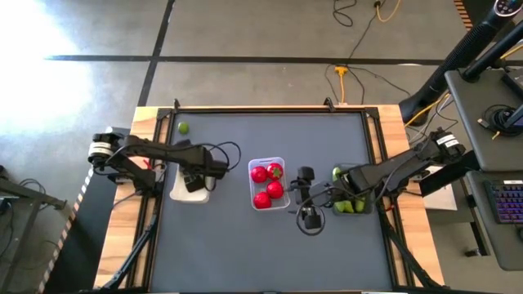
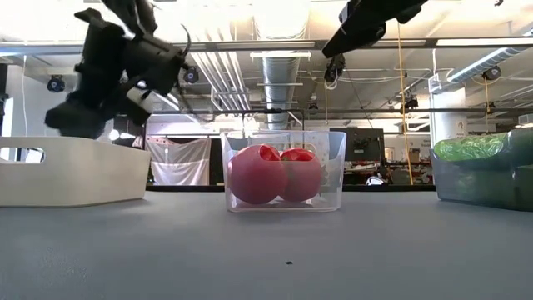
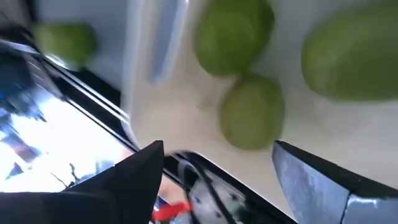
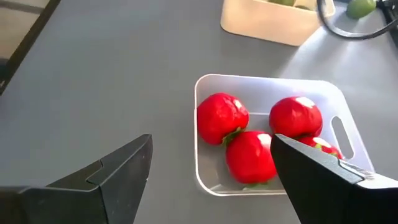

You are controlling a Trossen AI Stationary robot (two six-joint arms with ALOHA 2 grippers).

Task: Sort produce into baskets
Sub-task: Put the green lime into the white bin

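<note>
Limes (image 3: 252,115) lie in the white tray (image 1: 178,193) under my left gripper (image 3: 214,165), fingers apart; my right gripper (image 4: 211,174) (also spread) hovers beside the clear tray (image 4: 205,134) on the grey tabletop (image 1: 229,245), concrete floor (image 1: 245,33) beyond.

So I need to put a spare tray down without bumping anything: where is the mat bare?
Bare: the whole near strip of the mat below the baskets, and the far strip, apart from one loose lime. Crowded: the middle row, with the white tray, clear tray, dark tray and both arms over it.
</note>
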